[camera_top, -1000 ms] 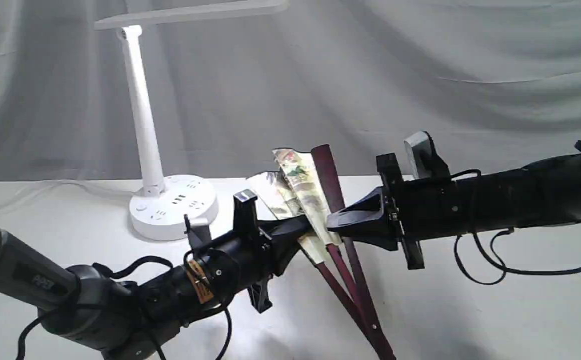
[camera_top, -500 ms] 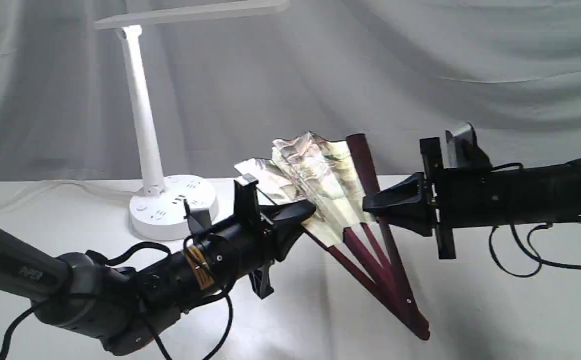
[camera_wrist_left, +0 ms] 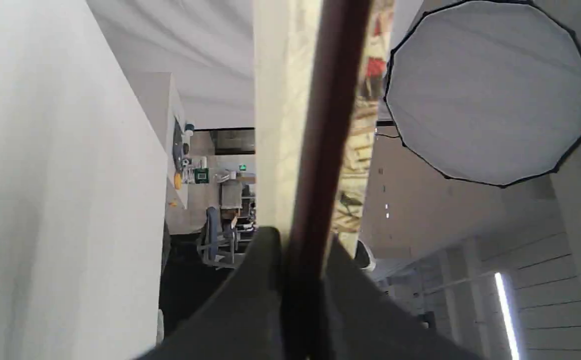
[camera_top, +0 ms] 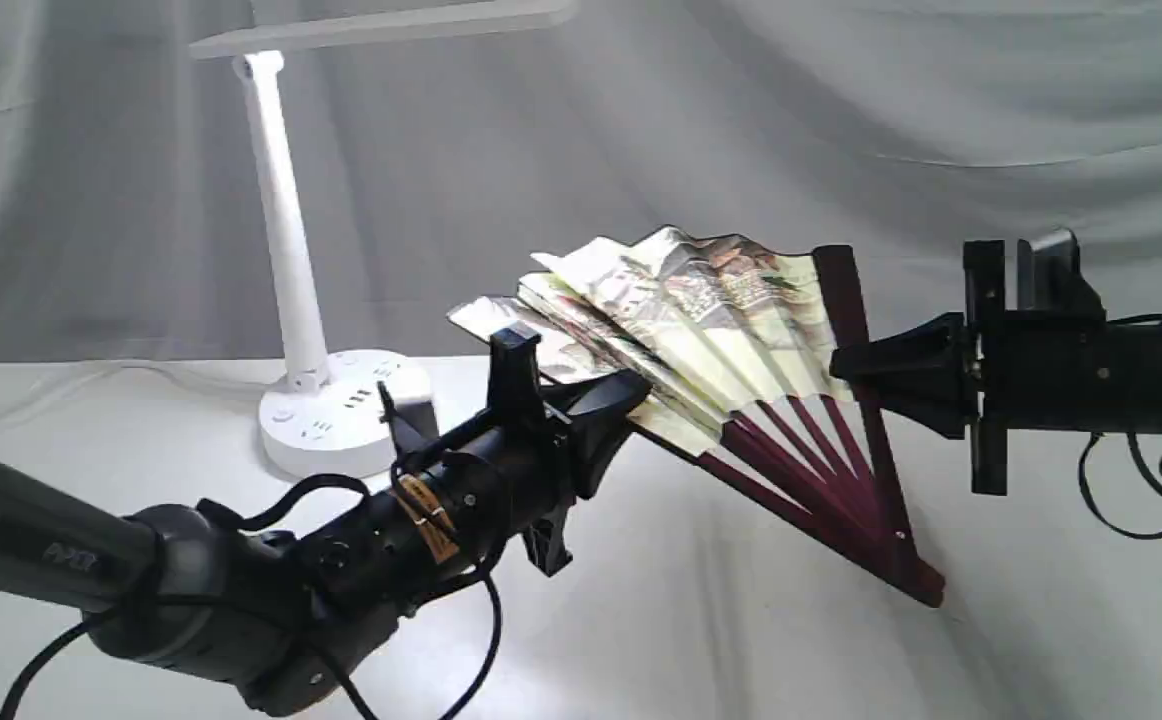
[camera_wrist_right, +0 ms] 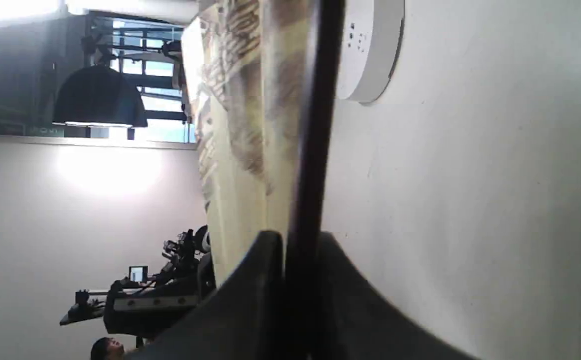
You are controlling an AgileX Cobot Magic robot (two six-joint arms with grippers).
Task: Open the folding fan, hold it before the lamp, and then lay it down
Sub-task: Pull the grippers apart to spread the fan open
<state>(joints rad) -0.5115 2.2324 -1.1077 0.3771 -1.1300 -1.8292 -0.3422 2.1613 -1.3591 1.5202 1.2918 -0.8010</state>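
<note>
The folding fan [camera_top: 711, 330] hangs partly spread above the table, cream pleats with a painted landscape up, maroon ribs meeting at the pivot low on the right. My left gripper [camera_top: 631, 395] is shut on the fan's left guard [camera_wrist_left: 315, 165]. My right gripper [camera_top: 841, 362] is shut on the right guard [camera_wrist_right: 310, 150]. The white lamp [camera_top: 291, 270] stands behind at the left, its round socket base [camera_top: 341, 425] on the table and its bar head overhead. The base [camera_wrist_right: 368, 50] also shows in the right wrist view.
A white table [camera_top: 701, 620] lies below, with grey draped cloth [camera_top: 841, 130] behind. Black cables [camera_top: 1131, 500] hang from the right arm, and more loop under the left arm [camera_top: 241, 590]. A round studio light panel [camera_wrist_left: 488, 90] shows in the left wrist view.
The right gripper has pulled its guard to the right and slightly up, spreading the fan from nearly folded to a wide wedge. The left gripper shifted slightly right and up, still holding.
</note>
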